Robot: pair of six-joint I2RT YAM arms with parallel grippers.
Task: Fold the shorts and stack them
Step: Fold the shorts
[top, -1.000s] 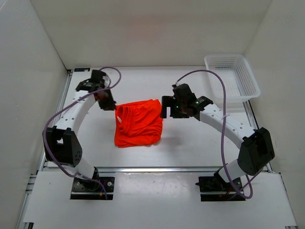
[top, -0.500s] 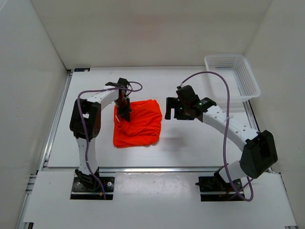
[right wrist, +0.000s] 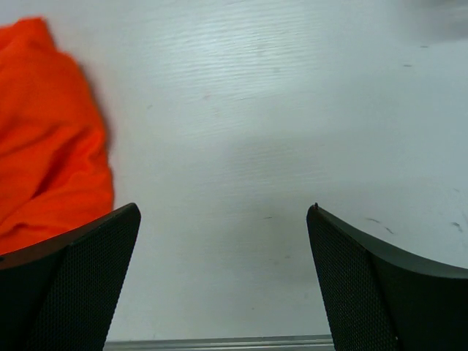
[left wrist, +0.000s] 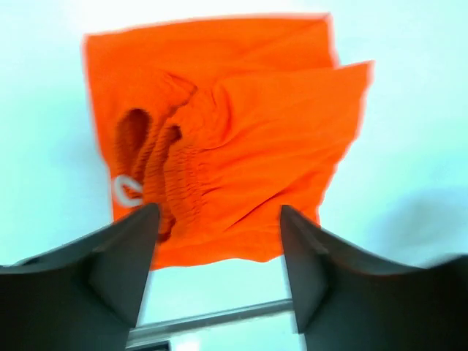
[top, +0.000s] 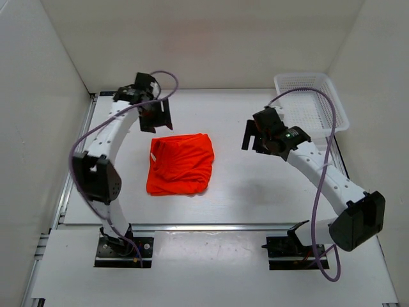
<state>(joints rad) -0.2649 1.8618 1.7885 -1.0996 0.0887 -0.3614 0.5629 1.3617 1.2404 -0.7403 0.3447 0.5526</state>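
One pair of orange-red shorts (top: 179, 165) lies on the white table (top: 268, 192), left of centre, between your two arms and well apart from the white mesh basket (top: 300, 75) at the far right corner. The fabric forms a compact, roughly square bundle with layers overlapping. In the left wrist view the gathered waistband (left wrist: 172, 179) runs down one side, and a small white mark (left wrist: 126, 190) sits beside it; you cannot tell whether it is drawstring or logo.

Your left gripper (top: 156, 115) hangs above the table just beyond the far left corner of the bundle. Its fingers (left wrist: 110, 263) are spread wide and hold nothing, and the cloth shows between them from above. Your right gripper (top: 250, 135) hovers to the right of the shorts, near but apart from them. Its jaws are likewise parted and bare, with only table and the edge of the cloth in its own view.

Judged from this layout, the folding looks largely done: the garment is doubled over and neither hand touches it. The edges are uneven, so you may want to tidy them. Stacking is not yet shown, since no pile or second garment appears anywhere.

Count: one pair of shorts, one basket, one table, two arms, two grippers
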